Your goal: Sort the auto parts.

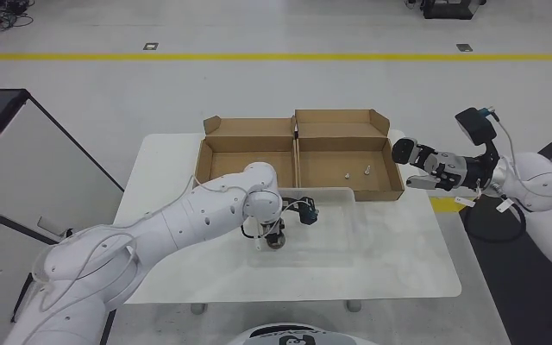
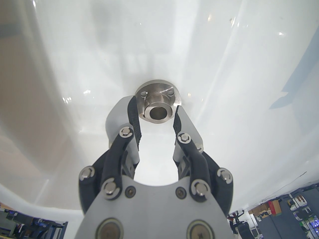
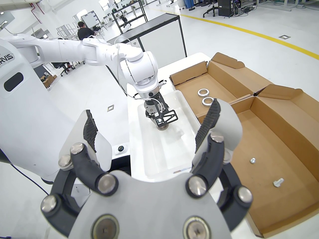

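The left claw (image 2: 155, 104) is down inside the clear tray (image 1: 371, 233) on the counter (image 1: 414, 267), closing, as far as I can see, on a flanged metal bushing (image 2: 157, 112). The bushing stands on the tray floor with its bore upright, squarely between the pads, so I reckon a straight lift comes next. Just behind the tray are two boxes: the left box (image 1: 250, 166) holds rings (image 3: 204, 92), the right box (image 1: 332, 166) a bolt (image 3: 278, 182). The right claw (image 1: 404, 166) hangs released past the right box, much farther from the bushing.
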